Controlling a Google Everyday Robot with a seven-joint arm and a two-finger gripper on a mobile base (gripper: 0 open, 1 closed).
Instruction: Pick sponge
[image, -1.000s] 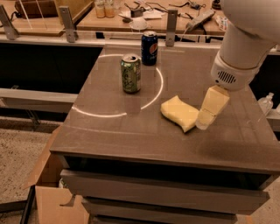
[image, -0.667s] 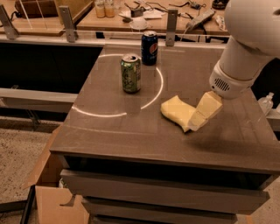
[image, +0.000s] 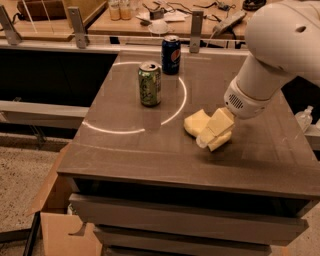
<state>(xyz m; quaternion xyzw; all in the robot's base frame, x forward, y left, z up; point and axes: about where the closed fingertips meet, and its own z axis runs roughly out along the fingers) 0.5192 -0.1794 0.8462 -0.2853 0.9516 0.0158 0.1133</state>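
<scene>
Item: my gripper (image: 215, 134), centre-right of frame, at the sponge's (image: 195, 122) right end; hold: cannot tell.

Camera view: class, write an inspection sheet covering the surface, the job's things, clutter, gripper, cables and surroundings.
Surface: brown table top with a white arc marked on it.
Job's things: pale yellow sponge lying flat, right of centre.
Clutter: green can and blue can, both upright, apart from the sponge.
Gripper: gripper low at the sponge's right end, angled down.
Cables: wires on the far bench.
Surroundings: cardboard box on the floor, left; small bottle, right.
</scene>
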